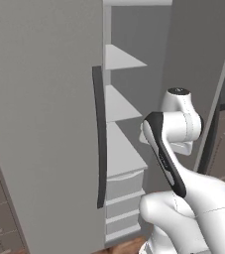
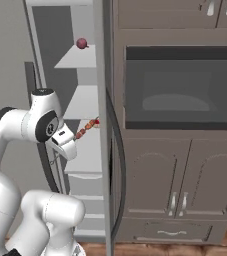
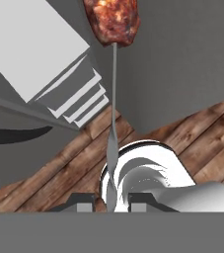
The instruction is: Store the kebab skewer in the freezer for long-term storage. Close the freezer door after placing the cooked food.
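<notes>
The kebab skewer [image 3: 114, 99] is pinched at its lower metal end between the claw [image 3: 111, 200] tips in the hand view, its reddish-brown meat at the top of that view, with pale drawers to its left and wooden floor [image 3: 192, 133] below; in the right base view the skewer [image 2: 86, 127] juts from the claw [image 2: 71, 142] toward the freezer [image 2: 80, 100] interior, its meat end over the edge of a pale shelf [image 2: 87, 150]; a small dark red round item [image 2: 81, 43] sits on the upper shelf; the freezer door [image 2: 101, 125] stands open, seen edge-on just right of the skewer; further right is the dark built-in oven [image 2: 182, 87] above grey cabinets [image 2: 180, 180].
</notes>
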